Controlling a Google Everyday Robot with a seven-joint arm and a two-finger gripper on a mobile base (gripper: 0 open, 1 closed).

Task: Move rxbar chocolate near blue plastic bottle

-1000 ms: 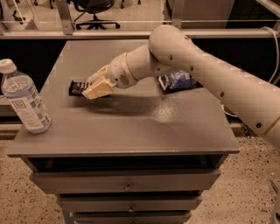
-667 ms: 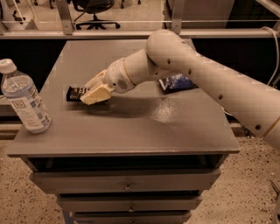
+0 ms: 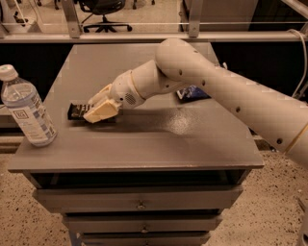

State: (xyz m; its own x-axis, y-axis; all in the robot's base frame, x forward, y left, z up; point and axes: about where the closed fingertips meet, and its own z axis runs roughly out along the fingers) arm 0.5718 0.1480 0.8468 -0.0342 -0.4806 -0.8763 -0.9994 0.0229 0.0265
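Note:
The rxbar chocolate [image 3: 77, 111], a small flat black bar with pale lettering, lies at the left of the grey cabinet top [image 3: 159, 139]. My gripper [image 3: 100, 108] is shut on the bar's right end, low over the surface. The blue plastic bottle [image 3: 26, 108], clear with a white cap and a white-and-blue label, stands upright near the front left corner, a short way left of the bar.
A crinkled blue snack bag [image 3: 191, 92] lies at the right, partly hidden behind my arm [image 3: 216, 86]. The cabinet has drawers [image 3: 139, 204] below its front edge. A rail and an office chair [image 3: 103, 12] stand behind.
My gripper has carried the bar left and toward the front, lowering it closer to the bottle. The bottle and the snack bag have not moved.

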